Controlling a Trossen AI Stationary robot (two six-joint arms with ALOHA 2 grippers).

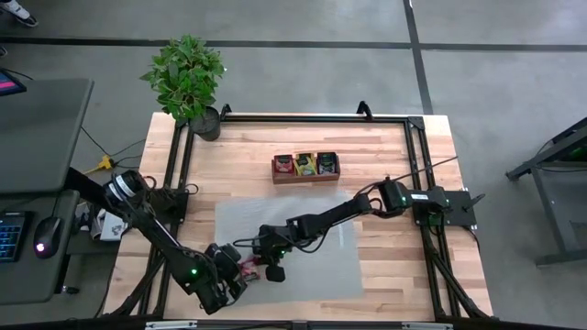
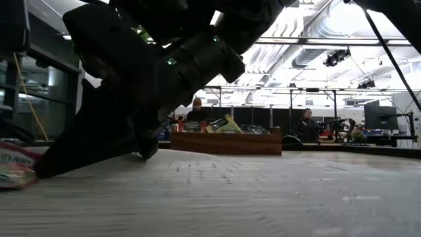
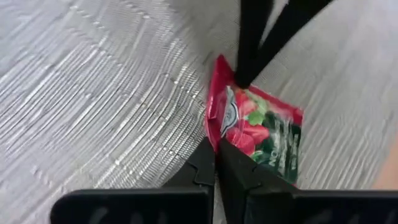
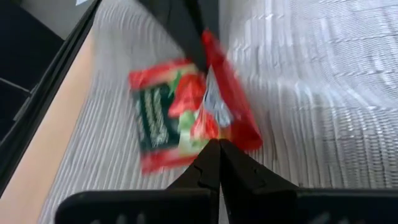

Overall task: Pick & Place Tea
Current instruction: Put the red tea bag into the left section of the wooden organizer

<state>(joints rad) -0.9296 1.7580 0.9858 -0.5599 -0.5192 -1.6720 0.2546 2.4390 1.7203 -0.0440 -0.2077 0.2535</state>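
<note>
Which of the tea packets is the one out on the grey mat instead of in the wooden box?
The red strawberry sachet, pinched between both grippers, left and right, on the grey mat. The others sit in the wooden tray.

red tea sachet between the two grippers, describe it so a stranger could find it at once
Start at the grey woven mat on the wooden table; near its front left corner both grippers meet. The flat red sachet with strawberry artwork is pinched there by the left gripper and right gripper. The other sachets sit in the brown wooden tray.

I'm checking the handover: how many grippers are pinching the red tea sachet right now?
2. The left gripper is shut on one edge of the red sachet; the right gripper is shut on the opposite edge, over the grey mat.
</note>
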